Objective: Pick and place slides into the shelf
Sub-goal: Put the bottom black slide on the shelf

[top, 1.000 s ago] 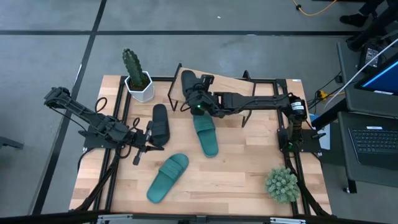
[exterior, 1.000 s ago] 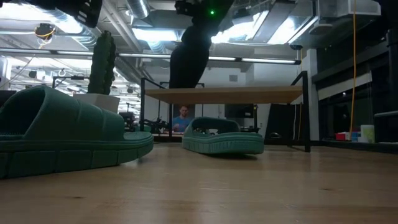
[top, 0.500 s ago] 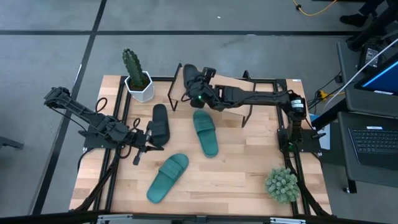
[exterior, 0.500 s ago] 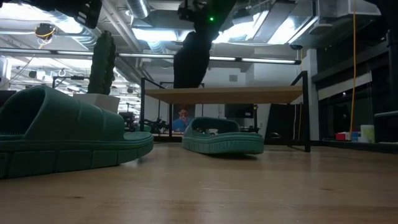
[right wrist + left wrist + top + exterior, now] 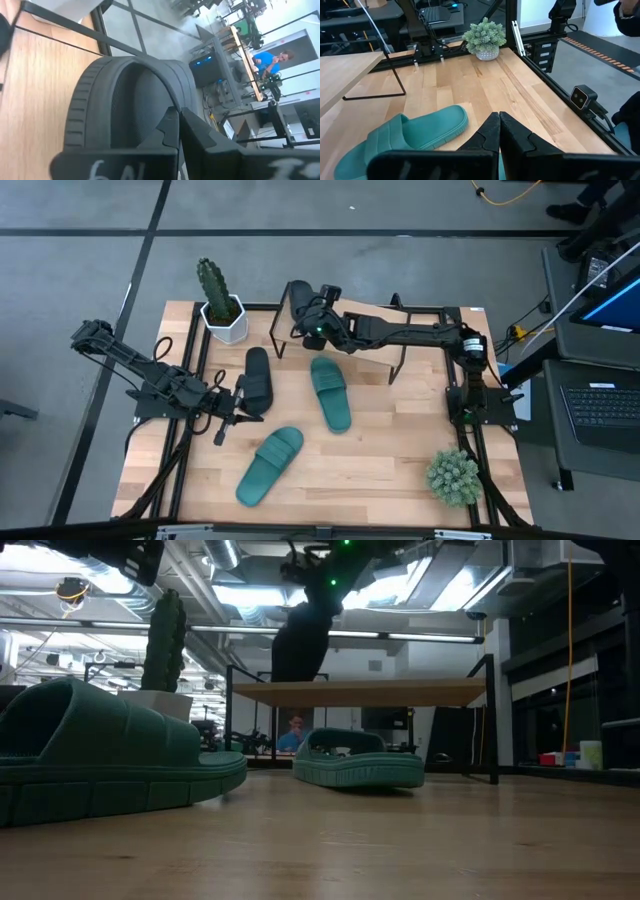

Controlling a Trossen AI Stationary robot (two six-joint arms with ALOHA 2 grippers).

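Black slide (image 5: 300, 302) hangs clamped in right end effector (image 5: 318, 320).

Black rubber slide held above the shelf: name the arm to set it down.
Right. The right gripper is shut on the black rubber slide sandal, over the light wooden shelf. The left gripper sits beside the other black slide.

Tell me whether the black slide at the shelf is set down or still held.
Held. The right end effector grips the black slide, which hangs above the shelf board in the low view.

Right tool (image 5: 309, 311) clamped shut, arm outstretched — left tool (image 5: 237, 408) closed, raised.
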